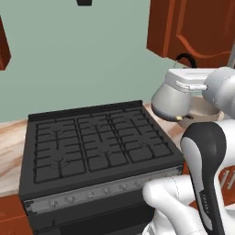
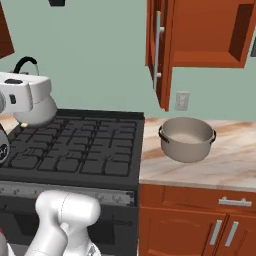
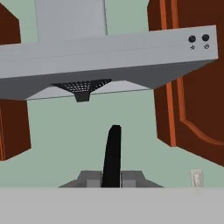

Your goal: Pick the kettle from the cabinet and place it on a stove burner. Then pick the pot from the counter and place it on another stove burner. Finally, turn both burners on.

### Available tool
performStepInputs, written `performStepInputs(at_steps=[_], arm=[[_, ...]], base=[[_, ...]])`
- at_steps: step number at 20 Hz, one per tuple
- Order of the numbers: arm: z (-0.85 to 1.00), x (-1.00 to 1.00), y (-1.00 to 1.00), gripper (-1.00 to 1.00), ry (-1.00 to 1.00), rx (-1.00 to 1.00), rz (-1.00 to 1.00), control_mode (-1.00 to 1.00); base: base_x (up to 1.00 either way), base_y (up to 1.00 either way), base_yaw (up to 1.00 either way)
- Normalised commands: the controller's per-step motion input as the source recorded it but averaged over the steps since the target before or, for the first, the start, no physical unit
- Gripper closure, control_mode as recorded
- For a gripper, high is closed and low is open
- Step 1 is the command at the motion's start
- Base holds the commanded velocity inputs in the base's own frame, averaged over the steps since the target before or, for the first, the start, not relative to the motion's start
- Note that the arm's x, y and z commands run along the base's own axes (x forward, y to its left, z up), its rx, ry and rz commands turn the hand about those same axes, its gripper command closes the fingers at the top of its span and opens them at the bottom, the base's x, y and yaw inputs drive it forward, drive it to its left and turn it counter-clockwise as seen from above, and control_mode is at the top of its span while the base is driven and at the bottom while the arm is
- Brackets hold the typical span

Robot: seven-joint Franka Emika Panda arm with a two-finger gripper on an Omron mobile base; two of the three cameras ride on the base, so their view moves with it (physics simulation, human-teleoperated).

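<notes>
Held aloft in front of the black gas range (image 1: pixel 98 142), not yet over its stove burners (image 2: pixel 75 145): the small silvery kettle (image 1: pixel 172 102), hanging by its thin black arched handle (image 3: pixel 112 155). Gripper (image 3: pixel 112 178) clamped shut on that handle, the black strip rising between the two finger tips in the hand view. Farther right, on the cream marble-look counter (image 2: pixel 200 167), the wide grey-beige pot (image 2: pixel 187 139), upright, lidless, well apart from the kettle. Above the pot, the reddish-brown cabinet (image 2: pixel 210 35), its door (image 2: pixel 159 50) with the long silver bar handle swung open. Overhead in the hand view, a grey range hood (image 3: pixel 105 59) against the pale green wall (image 1: pixel 82 59). Row of small silver knobs (image 1: pixel 87 195) along the range front.
</notes>
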Motion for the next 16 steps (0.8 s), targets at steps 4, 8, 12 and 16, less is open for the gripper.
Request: performStepInputs(at_steps=[4, 8, 12, 16], arm=[[0.0, 0.0, 0.0, 1.0, 0.0, 0.0, 0.0, 1.0], [0.0, 0.0, 0.0, 1.0, 0.0, 0.0, 0.0, 1.0], [0.0, 0.0, 0.0, 1.0, 0.0, 0.0, 0.0, 1.0], [0.0, 0.0, 0.0, 1.0, 0.0, 0.0, 0.0, 1.0]], base=[[0.29, 0.52, -0.17], [0.41, 0.4, -0.13], [0.42, 0.3, -0.11], [0.31, 0.28, -0.1]])
